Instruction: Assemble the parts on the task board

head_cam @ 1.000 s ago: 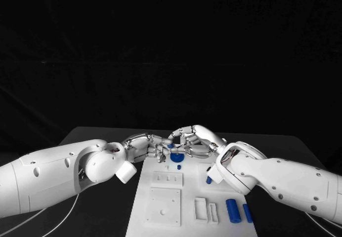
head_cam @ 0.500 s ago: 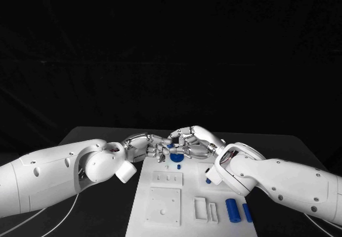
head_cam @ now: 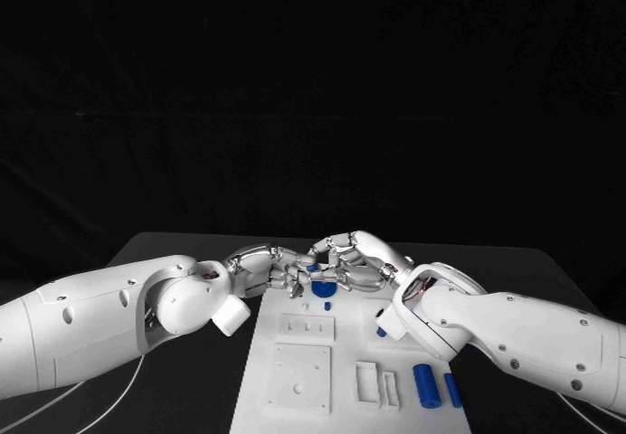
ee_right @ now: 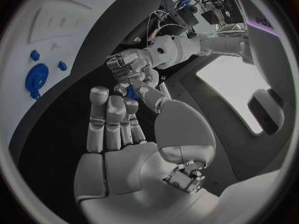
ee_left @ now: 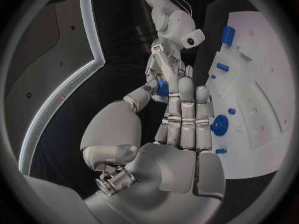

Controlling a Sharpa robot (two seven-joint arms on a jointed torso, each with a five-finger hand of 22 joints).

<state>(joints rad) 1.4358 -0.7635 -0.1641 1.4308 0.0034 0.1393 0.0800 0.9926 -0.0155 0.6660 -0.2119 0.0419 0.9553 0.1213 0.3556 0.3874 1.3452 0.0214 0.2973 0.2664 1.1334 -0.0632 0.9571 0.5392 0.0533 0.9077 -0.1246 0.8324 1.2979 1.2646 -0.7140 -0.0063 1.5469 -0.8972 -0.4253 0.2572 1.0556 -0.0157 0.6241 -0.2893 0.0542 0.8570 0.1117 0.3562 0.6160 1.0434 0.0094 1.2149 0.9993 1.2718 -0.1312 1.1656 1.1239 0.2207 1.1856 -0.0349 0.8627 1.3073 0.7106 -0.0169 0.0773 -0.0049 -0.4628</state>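
Both robot hands meet at the far end of the task board (head_cam: 298,362), above the round blue part (head_cam: 322,288) seated there. A small blue part (head_cam: 308,265) sits between them. The left robot hand (head_cam: 265,268) has it pinched between thumb and fingertip in the left wrist view (ee_left: 162,88); the other fingers lie straight and together. The right robot hand (head_cam: 350,259) has fingertips right at the same piece (ee_right: 131,92); can't tell whether it's gripping or just touching.

Handling judgement: the part looks like rigid plastic, light, smooth, so likely slippery in metal fingertips. It's tiny, so only a fingertip pinch on opposite sides works, leaving the mating end free. Little margin for regrasp; drop risk during handover.

Two blue cylinders (head_cam: 425,385) lie on the near right of the board, untouched.
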